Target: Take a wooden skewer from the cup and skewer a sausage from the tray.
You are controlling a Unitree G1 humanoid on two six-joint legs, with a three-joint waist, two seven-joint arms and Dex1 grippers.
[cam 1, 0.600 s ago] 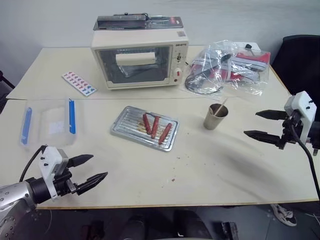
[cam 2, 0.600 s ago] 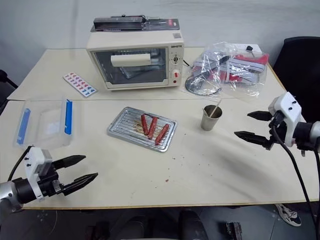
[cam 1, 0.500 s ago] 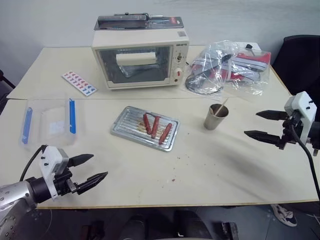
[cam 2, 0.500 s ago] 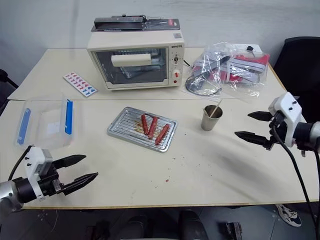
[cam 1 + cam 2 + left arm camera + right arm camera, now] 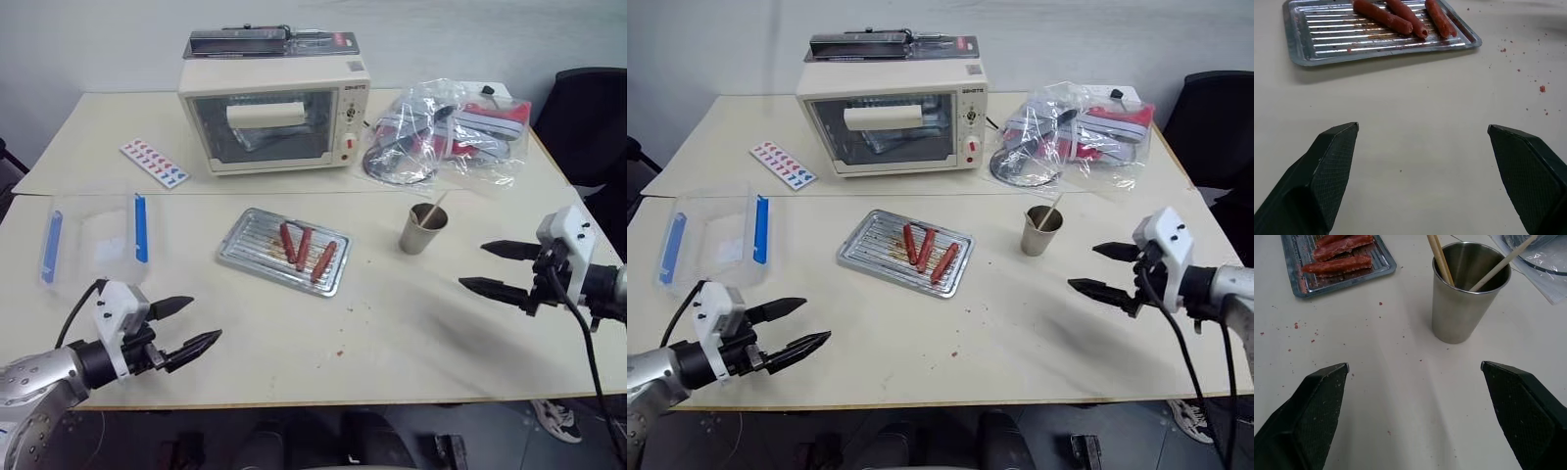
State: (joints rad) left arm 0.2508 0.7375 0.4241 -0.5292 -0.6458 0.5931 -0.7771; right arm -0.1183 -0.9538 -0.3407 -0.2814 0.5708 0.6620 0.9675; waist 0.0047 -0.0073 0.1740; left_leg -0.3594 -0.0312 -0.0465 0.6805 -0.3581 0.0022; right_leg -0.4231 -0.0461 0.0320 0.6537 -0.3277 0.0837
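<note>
The right gripper [image 5: 498, 270] hangs over the table [image 5: 411, 333] with its two black fingers spread wide, and nothing is between them. Just in front of these fingers, a little toward the middle of the table, stands the cup [image 5: 1466, 291]. From the wrist camera the cup looks like grey metal, from the head camera more tan. Thin wooden skewers [image 5: 1440, 257] stand inside it and lean against the rim, their ends rising above it. The cup is near the gripper but apart from it.

Further from the right gripper, beyond the cup toward the robot's left, lies the silver tray [image 5: 284, 251] with a ribbed bottom. Three reddish sausages [image 5: 303, 249] lie side by side in it. Small red crumbs are scattered on the table between the tray and the gripper.

The left gripper [image 5: 186, 326] is near the front edge of the table, and its fingers are also spread wide and empty. The tray is ahead of it and well apart, with bare table between them.

On the outer side of the left gripper lies a clear plastic box [image 5: 93, 238] with blue clips. At the far side of the table, well away from both grippers, stand a cream toaster oven [image 5: 274, 103] and a clear plastic bag [image 5: 446, 132].
</note>
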